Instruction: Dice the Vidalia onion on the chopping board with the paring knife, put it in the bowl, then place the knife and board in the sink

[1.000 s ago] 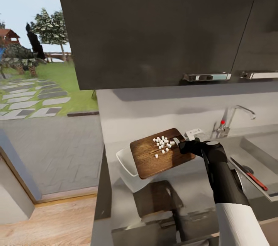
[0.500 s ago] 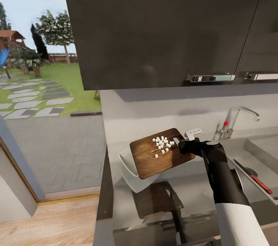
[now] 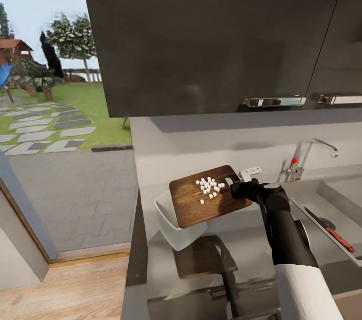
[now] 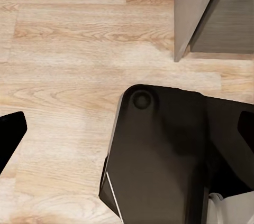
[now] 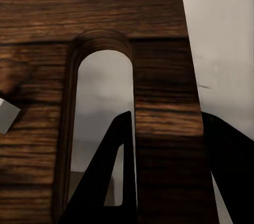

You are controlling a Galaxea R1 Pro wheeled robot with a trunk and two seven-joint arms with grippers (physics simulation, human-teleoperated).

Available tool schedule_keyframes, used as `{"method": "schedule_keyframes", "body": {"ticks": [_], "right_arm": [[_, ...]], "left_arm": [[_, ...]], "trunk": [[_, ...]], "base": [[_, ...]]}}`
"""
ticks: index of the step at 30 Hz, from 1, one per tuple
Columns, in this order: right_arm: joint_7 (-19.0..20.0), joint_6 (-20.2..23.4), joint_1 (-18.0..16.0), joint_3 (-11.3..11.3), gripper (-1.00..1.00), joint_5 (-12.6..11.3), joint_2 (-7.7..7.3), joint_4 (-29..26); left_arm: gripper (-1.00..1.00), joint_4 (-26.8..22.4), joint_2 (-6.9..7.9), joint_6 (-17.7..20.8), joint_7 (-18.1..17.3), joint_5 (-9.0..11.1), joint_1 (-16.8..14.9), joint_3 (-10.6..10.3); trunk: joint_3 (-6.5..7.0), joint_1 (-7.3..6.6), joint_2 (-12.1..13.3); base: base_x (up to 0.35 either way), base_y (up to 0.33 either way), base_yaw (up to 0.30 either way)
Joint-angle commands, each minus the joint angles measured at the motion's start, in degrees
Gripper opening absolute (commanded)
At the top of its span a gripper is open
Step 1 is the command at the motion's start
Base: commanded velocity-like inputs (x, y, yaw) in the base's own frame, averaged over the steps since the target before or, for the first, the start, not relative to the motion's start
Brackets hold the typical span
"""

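our right gripper (image 3: 237,188) clamped the board (image 3: 193,202), onion dice (image 3: 208,187) on top, above the bowl (image 3: 166,217). our left gripper was open and empty.

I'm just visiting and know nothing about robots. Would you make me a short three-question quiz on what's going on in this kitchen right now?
1. True or false: the diced onion is already in the bowl.
2. Which end effector grips the chopping board? A) left B) right
3. Fill in: the paring knife lies in the ____.

Key:
1. False. The white cubes sit on the board, which is held above the bowl.
2. B. It clamps the board's end by the slot hole.
3. sink, right of the tap.
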Motion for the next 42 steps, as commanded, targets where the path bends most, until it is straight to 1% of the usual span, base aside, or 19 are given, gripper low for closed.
{"method": "schedule_keyframes", "body": {"ticks": [1,6,9,13,19,21,22,23,25,27,29,34,42], "right_arm": [[0.59,0.11,-0.07,-0.12,-1.0,0.58,0.08,-0.06],[0.11,1.77,-0.07,-0.07,-1.0,0.61,0.11,-0.06],[-1.55,2.56,-0.07,-0.04,-1.0,0.61,0.11,-0.06],[-3.37,2.89,-0.13,-0.04,-1.0,0.59,0.15,-0.06],[-3.83,2.92,-0.18,-0.04,-1.0,0.54,0.21,-0.06],[-4.99,2.92,-0.22,-0.04,-1.0,0.55,0.3,-0.03],[-5.69,2.92,-0.23,0.01,-1.0,0.57,0.47,-0.03],[-6.8,2.94,-0.28,0.48,-1.0,0.55,1.08,-0.04],[-8.39,2.98,-0.31,2.16,-1.0,0.53,2.2,-0.01],[-10.28,3.0,-0.32,3.81,-1.0,0.53,2.93,-0.04],[-11.65,3.01,-0.33,4.64,-1.0,0.52,3.45,-0.05],[-12.67,3.81,-0.33,5.25,-1.0,0.59,4.69,-0.06],[-12.84,4.24,-0.33,5.32,-1.0,0.76,4.92,-0.06]], "left_arm": [[1.0,-0.12,-0.02,-0.04,0.14,0.18,0.03,-0.14],[1.0,-0.12,0.0,-0.04,0.14,0.18,0.03,-0.14],[1.0,-0.12,0.0,-0.04,0.14,0.18,0.03,-0.14],[1.0,-0.12,-0.01,-0.04,0.14,0.18,0.03,-0.14],[1.0,-0.12,0.0,-0.04,0.14,0.18,0.03,-0.14],[1.0,-0.12,0.0,-0.04,0.14,0.18,0.03,-0.14],[1.0,-0.12,0.0,-0.04,0.14,0.18,0.03,-0.14],[1.0,-0.12,0.0,-0.04,0.14,0.18,0.03,-0.14],[1.0,-0.12,-0.01,-0.04,0.14,0.18,0.03,-0.14],[1.0,-0.12,0.0,-0.04,0.14,0.18,0.03,-0.14],[1.0,-0.12,0.0,-0.04,0.14,0.18,0.03,-0.14],[1.0,-0.1,0.0,-0.04,0.14,0.18,0.03,-0.14],[1.0,-0.05,0.0,-0.04,0.14,0.18,0.03,-0.14]], "trunk": [[-0.12,0.04,-0.13],[-0.12,0.04,-0.13],[-0.12,0.04,-0.13],[-0.12,0.04,-0.13],[-0.12,0.04,-0.13],[-0.12,0.04,-0.13],[-0.12,0.04,-0.13],[-0.12,0.04,-0.13],[-0.12,0.04,-0.13],[-0.12,0.04,-0.13],[-0.12,0.04,-0.13],[-0.12,0.04,-0.13],[-0.12,0.04,-0.13]], "base": [[0.0,0.0,0.0],[0.0,0.0,0.0],[0.0,0.0,0.0],[0.0,0.0,0.0],[0.0,0.0,0.0],[0.0,0.0,0.0],[0.0,0.0,0.0],[0.0,0.0,0.0],[0.0,0.0,0.0],[0.0,0.0,0.0],[0.0,0.0,0.0],[0.0,0.0,0.0],[0.0,0.0,0.0]]}}
